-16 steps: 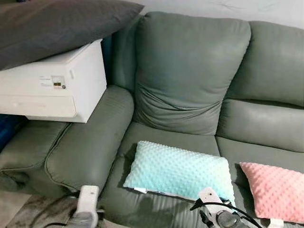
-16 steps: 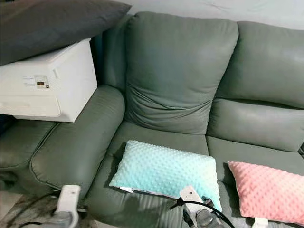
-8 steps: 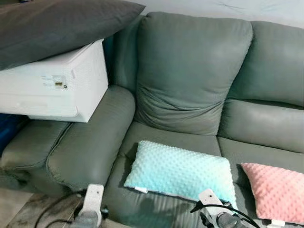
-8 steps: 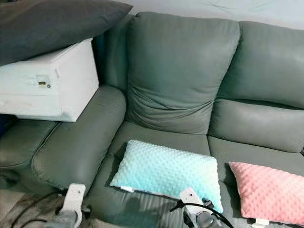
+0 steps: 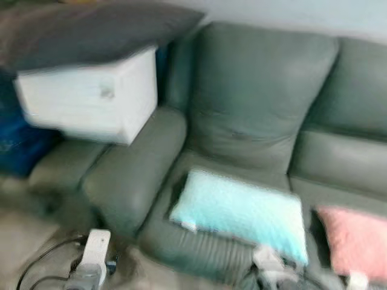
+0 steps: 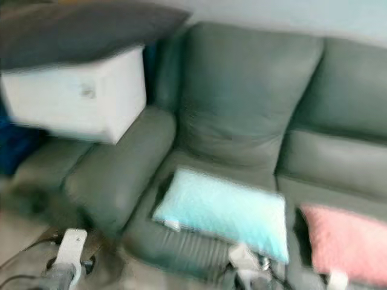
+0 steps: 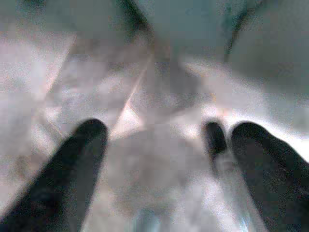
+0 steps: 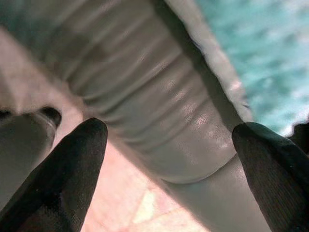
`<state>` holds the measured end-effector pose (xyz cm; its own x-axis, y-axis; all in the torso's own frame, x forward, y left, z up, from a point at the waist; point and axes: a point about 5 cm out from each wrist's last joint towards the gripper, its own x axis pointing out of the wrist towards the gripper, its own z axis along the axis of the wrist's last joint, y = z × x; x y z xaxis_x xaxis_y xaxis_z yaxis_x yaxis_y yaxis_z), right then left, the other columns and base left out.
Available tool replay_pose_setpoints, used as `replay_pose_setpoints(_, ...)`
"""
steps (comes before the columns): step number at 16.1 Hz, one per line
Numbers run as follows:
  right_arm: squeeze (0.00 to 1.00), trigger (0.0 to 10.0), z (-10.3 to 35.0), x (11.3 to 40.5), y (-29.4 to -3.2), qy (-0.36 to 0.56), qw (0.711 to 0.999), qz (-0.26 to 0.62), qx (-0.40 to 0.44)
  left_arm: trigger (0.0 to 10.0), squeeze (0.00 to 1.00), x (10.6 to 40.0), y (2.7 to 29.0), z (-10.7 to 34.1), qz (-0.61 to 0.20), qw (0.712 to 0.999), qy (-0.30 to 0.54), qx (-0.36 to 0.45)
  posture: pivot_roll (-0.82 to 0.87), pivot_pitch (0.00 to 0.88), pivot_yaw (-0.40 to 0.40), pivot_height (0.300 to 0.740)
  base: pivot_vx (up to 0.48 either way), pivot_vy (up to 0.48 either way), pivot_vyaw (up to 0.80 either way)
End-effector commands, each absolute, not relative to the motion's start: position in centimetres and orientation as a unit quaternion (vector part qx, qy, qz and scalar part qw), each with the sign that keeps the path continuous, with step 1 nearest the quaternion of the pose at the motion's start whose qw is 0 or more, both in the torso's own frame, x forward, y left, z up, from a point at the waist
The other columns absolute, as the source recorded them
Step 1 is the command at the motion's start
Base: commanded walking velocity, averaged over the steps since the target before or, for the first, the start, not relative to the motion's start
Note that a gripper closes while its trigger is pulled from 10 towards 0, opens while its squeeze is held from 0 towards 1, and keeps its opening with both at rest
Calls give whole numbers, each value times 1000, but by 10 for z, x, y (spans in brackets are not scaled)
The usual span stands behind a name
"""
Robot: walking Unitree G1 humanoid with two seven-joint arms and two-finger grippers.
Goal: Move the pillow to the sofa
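A light blue dotted pillow (image 5: 242, 211) lies flat on the left seat of the green sofa (image 5: 254, 109). The eye views are blurred. My left arm (image 5: 91, 260) hangs low over the floor in front of the sofa's armrest; its gripper (image 7: 169, 130) is open above pale floor, holding nothing. My right arm (image 5: 269, 266) is just before the seat's front edge. The right gripper (image 8: 171, 128) is open beside the ribbed seat front, with the blue pillow's (image 8: 251, 53) edge a little beyond its fingers.
A pink dotted pillow (image 5: 354, 241) lies on the seat to the right. A white box (image 5: 91, 96) rests on the sofa's left armrest with a dark grey pillow (image 5: 91, 30) on top. Something blue (image 5: 18, 145) stands at far left. A cable (image 5: 42, 266) hangs from my left arm.
The whole picture has slid to the right and blurred, and more floor shows at lower left, so the camera moved. Both pillows lie where they were.
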<state>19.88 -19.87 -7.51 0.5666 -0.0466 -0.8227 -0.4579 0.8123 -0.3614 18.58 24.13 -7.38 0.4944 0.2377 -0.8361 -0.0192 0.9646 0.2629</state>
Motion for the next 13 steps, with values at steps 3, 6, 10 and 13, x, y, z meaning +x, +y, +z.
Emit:
replay_pose_setpoints(3, 0, 10000, -78, 193, -203, 458, 834, 121, -284, 10000, 0, 170, 233, -83, 64, 852, 507, 110, -99, 0, -36, 740, -195, 0, 0)
replay_pose_setpoints(6, 0, 10000, -78, 192, -203, 459, 832, 122, -285, 10000, 0, 166, 209, -90, 49, 852, 512, 100, -100, 0, -36, 740, 0, 0, 0)
replay_pose_setpoints(10, 0, 10000, -78, 191, -203, 460, 831, 124, -287, 10000, 0, 168, 195, -92, 37, 853, 511, 94, -100, 0, -36, 740, 0, 0, 0)
replay_pose_setpoints(13, 0, 10000, -79, 191, -202, 460, 828, 130, -293, 10000, 0, 168, 193, -92, 27, 853, 513, 94, -99, 0, -37, 740, 0, 0, 0)
